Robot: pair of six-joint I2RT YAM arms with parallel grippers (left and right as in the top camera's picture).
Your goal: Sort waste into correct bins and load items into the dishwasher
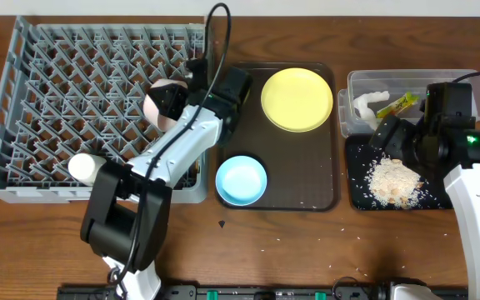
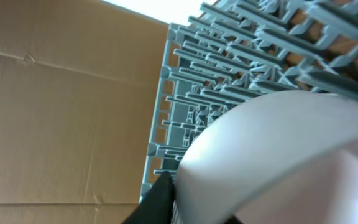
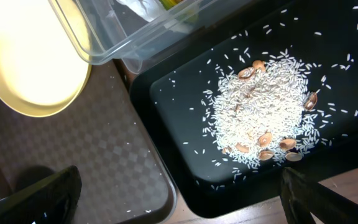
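Left fingers (image 1: 175, 100) are clamped on a round white bowl (image 1: 162, 102), held tilted on edge over the large square grey plastic dish rack (image 1: 48, 75), near its right side. In the left wrist view the bowl's pale outer wall lies against one dark finger, with rack pegs behind. A small white cup (image 1: 85, 167) lies in the rack, well apart from these fingers, by the front edge. Right fingers (image 1: 387, 135) stand wide apart, nothing between them, above a shallow glossy black rectangular tray (image 1: 357, 187); loose beige crumbly food scraps (image 3: 263, 109) lie heaped in it just ahead of them. Beyond them sits a clear plastic rectangular tub (image 1: 352, 79) holding a crumpled white tissue (image 1: 368, 105) and a small green-and-orange snack wrapper (image 1: 398, 103). To their left, a dark brown serving tray (image 1: 307, 175) carries a round pale yellow plate (image 1: 297, 99) and a light blue bowl (image 1: 241, 180). All rests on a wooden tabletop (image 1: 307, 242).
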